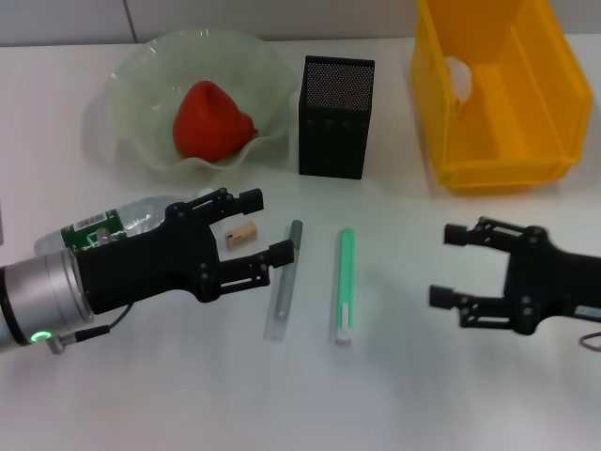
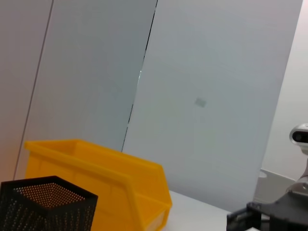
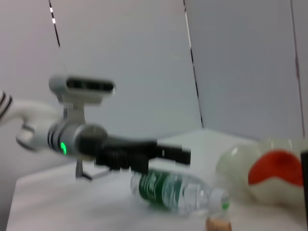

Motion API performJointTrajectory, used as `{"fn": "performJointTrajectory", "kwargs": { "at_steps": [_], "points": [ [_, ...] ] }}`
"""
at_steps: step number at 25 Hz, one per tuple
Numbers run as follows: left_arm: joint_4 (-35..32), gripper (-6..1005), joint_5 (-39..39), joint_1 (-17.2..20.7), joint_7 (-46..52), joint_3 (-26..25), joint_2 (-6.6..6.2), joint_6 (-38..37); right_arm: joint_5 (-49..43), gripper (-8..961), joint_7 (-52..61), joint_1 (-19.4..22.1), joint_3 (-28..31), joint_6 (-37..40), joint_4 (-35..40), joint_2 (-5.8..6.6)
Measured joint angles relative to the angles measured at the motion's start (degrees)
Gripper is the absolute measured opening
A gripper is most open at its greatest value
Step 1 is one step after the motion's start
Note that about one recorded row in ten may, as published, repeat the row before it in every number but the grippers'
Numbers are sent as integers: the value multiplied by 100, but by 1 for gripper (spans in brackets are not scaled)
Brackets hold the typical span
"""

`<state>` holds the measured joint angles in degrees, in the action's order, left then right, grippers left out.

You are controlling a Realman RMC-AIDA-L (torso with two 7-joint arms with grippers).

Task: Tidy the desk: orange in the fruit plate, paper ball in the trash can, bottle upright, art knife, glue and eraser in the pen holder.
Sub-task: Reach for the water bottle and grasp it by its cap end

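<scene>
Reaching across a white desk (image 1: 404, 395), the left gripper (image 1: 266, 228) hovers low over the near left, its jaws spread wide and holding nothing. The tan eraser (image 1: 240, 235) lies on the desk in the gap between its fingers, apart from both in the head view. Under the same arm the bottle (image 1: 113, 225) lies on its side, green label up; the right wrist view shows it (image 3: 175, 192) flat on the desk beneath the black arm. Just beyond the left fingertips a grey stick-shaped tool (image 1: 285, 279) lies lengthwise, and beside it a green and white stick (image 1: 345, 285) lies roughly parallel; which is the art knife and which the glue cannot be told. At near right the right gripper (image 1: 449, 266) hangs above bare desk, jaws likewise wide apart and empty, well clear of every object. Farther back, the pale green fruit plate (image 1: 131, 141) at rear left cradles the orange (image 1: 211, 120). The black mesh pen holder (image 1: 335, 117) stands upright just beside the plate's rim, its contents not visible. At rear right the yellow trash can (image 1: 526, 122) holds the white paper ball (image 1: 458, 78) against its inner wall.
</scene>
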<state>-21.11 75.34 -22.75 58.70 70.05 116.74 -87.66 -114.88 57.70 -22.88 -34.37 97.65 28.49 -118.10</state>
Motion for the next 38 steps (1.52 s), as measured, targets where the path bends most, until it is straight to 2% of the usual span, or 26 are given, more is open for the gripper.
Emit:
{"fn": "performJointTrajectory", "kwargs": {
  "at_steps": [4,10,13,15,18,19,20,22,26,29,31,32,34,35,37,38],
  "points": [
    [-28,769,11,-11,7,0,-80,21,-222,824,-3,-60,0,-329,-13,-84],
    [-103,768,22,-92,133,11,-160,151,-249,825,-20,-67,-8,-491,-20,-91],
    [-709,767,218,-138,665,35,-174,418,-251,825,-49,-66,-8,-561,-37,-92],
    [-1228,767,686,-194,1190,19,-175,603,-241,825,-62,-59,-8,-586,-59,-96],
    [-2086,766,1787,-390,2325,-11,-211,844,-225,825,-68,-44,0,-591,-79,-99],
    [-2086,766,1787,-390,2325,-11,-211,844,-224,825,-68,-39,10,-583,-80,-99],
    [-2603,766,2569,-548,3056,-32,-254,867,-223,825,-69,-34,22,-576,-80,-99],
    [-3021,765,3222,-657,3578,-82,-263,841,-220,825,-70,-19,43,-566,-81,-99],
    [-3737,764,4450,-883,4301,-278,-183,704,-213,824,-73,-3,52,-568,-82,-99],
    [-3866,764,4725,-953,4453,-299,-163,632,-211,824,-74,4,53,-572,-81,-99],
    [-4181,763,5645,-1208,4887,-321,-80,459,-210,825,-75,4,53,-572,-82,-99],
    [-4234,763,5925,-1289,4997,-325,-44,419,-210,825,-75,4,53,-572,-81,-99],
    [-4234,763,5925,-1289,4997,-325,-44,419,-210,825,-75,4,58,-572,-82,-99],
    [-4239,762,6382,-1444,5122,-328,54,335,-208,825,-75,4,62,-572,-84,-99],
    [-4239,762,6382,-1444,5122,-328,54,335,-200,824,-75,4,70,-568,-95,-99],
    [-4224,762,6670,-1540,5158,-358,130,303,-194,824,-76,4,71,-567,-97,-99]
  ]
}}
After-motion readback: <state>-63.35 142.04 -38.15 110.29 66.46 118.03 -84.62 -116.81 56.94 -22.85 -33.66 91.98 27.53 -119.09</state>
